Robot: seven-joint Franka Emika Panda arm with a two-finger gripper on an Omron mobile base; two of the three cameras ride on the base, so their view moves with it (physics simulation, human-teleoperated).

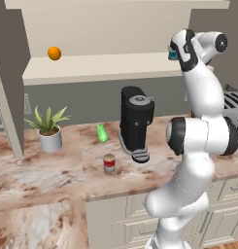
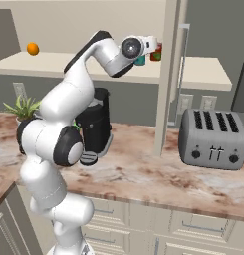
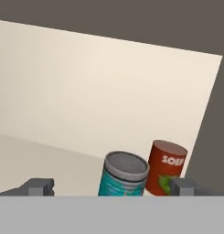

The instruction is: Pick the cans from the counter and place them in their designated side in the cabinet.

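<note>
A: Fingers [image 3: 112, 187]?
B: Standing wide apart, gripping nothing. They're flanking the teal can [image 3: 123, 174] without touching it.
A: Where's that can sitting?
B: Upright on the cabinet [image 1: 106, 68] shelf, toward its right end, just beside a darker red can [image 3: 165, 167] that's nearer the right wall.
A: And the other can?
B: The red can [image 1: 109, 163] is standing on the surface [image 1: 52, 170] near its front edge, in front of the coffee machine [image 1: 136, 121], with a green bottle [image 1: 102, 133] behind it.
A: Anything else?
B: An orange [image 1: 54, 53] is lying at the shelf's left end.

Teal can [image 2: 140, 61] mostly hidden behind wrist; dark red can's [image 3: 165, 167] label cut, perhaps "SOUP".
</note>
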